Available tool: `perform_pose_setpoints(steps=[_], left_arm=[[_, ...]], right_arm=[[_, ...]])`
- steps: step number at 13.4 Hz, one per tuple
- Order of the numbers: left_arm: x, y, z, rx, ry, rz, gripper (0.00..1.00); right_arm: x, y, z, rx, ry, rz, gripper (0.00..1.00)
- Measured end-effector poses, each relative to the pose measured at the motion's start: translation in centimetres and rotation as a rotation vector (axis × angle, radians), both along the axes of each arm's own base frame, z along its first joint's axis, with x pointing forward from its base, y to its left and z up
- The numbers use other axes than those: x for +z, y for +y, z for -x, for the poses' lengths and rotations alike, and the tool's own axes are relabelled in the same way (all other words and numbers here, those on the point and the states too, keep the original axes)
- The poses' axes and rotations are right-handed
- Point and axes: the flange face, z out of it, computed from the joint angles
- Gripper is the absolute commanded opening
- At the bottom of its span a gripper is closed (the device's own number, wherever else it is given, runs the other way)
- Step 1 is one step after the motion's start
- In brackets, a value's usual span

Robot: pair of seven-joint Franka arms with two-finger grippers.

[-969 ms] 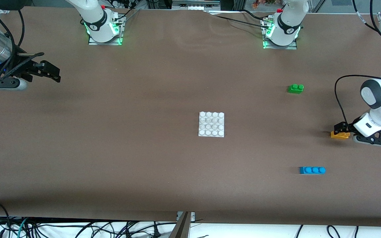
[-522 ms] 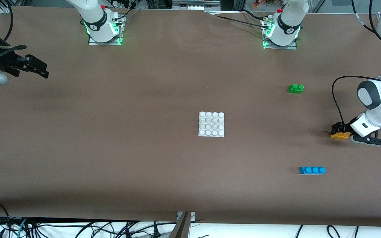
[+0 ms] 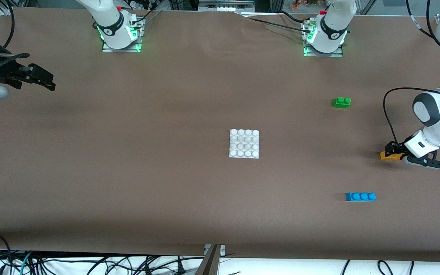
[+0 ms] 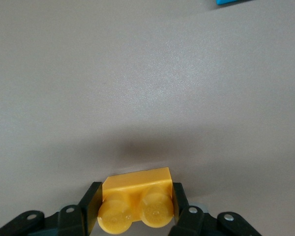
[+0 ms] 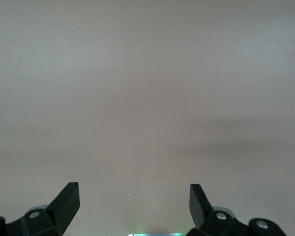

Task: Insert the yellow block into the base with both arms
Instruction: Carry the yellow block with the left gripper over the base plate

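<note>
The yellow block [image 3: 389, 155] [image 4: 135, 201], an orange-yellow two-stud brick, lies on the table near the left arm's end. My left gripper [image 3: 392, 151] [image 4: 135, 209] is down at it and shut on it, one black finger against each short end. The base [image 3: 244, 143], a white square plate with a stud grid, lies flat at mid-table with nothing on it. My right gripper [image 3: 38, 78] [image 5: 134, 199] hangs open with nothing between its fingers, over bare table at the right arm's end.
A green two-stud brick [image 3: 341, 102] lies farther from the front camera than the yellow block. A blue three-stud brick [image 3: 360, 196] lies nearer to that camera; its corner [image 4: 233, 2] shows in the left wrist view. The arm bases [image 3: 120, 32] [image 3: 324, 36] stand along the table's back edge.
My left gripper's fingers have closed onto the yellow block, which shifted slightly on the table. My right arm drew back toward its end of the table, then held still.
</note>
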Motion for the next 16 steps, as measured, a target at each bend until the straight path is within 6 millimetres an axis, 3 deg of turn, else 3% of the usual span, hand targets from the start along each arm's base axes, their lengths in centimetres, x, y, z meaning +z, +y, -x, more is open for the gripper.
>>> perform_pose_setpoints(steps=[4, 7, 9, 13, 16], left_arm=[[1.8, -0.3, -0.6, -0.008, -0.004, -0.002, 0.45], [6.5, -2.0, -1.7, -0.034, 0.017, 0.008, 0.49], [10.4, -5.3, -2.5, -0.033, 0.059, 0.025, 0.49], [17.9, -14.2, -4.5, 0.012, 0.147, 0.030, 0.52], [20.0, -22.8, -5.3, -0.009, 0.134, 0.047, 0.52]], right_arm=[[0.0, 0.0, 0.0, 0.000, 0.000, 0.000, 0.99], [0.0, 0.0, 0.0, 0.000, 0.000, 0.000, 0.99], [0.1, 0.0, 0.0, 0.000, -0.001, 0.000, 0.99], [0.1, 0.0, 0.0, 0.000, -0.002, 0.000, 0.99], [0.1, -0.1, 0.0, -0.001, -0.003, 0.000, 0.99]])
